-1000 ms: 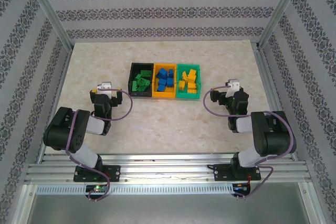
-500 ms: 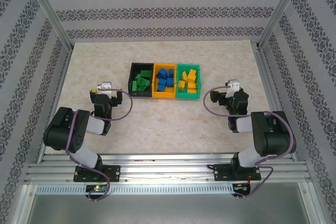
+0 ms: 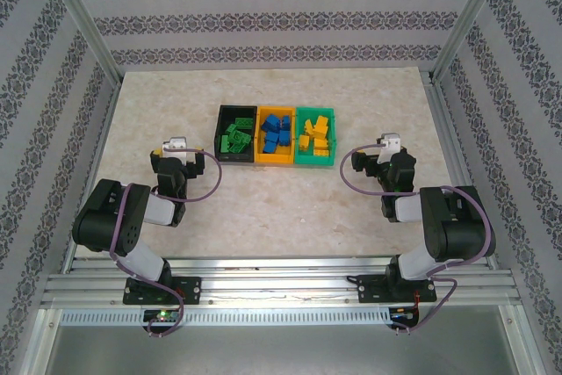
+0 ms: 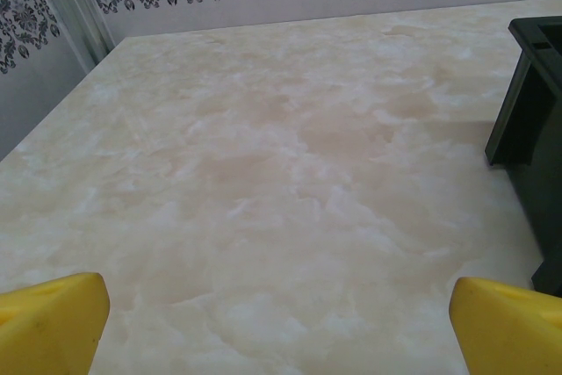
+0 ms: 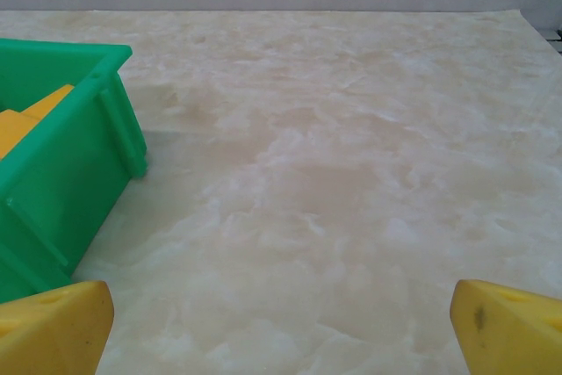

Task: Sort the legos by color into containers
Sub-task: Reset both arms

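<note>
My left fingers (image 4: pixel 48 322) are spread and empty, left of the black bin (image 3: pixel 221 133). Three bins sit in a row on the table (image 3: pixel 158 103), toward its far edge. The black bin holds green legos (image 3: pixel 234 139), the orange bin (image 3: pixel 274 162) blue legos (image 3: pixel 276 132), and the green bin (image 3: pixel 314 162) yellow legos (image 3: pixel 315 133), roughly six apiece. I judge them light, rigid and slick, so I'd pinch the flat sides. My right fingers (image 5: pixel 53 327) are spread and empty too.

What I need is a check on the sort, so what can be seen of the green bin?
The green bin is a small, open-topped rectangular box of smooth-looking plastic, with a thick rim and a ribbed corner. It stands upright on the marbled table, rightmost of three in a row, its left wall seemingly touching the yellow-orange bin. Yellow-orange bricks lie piled inside it.
</note>
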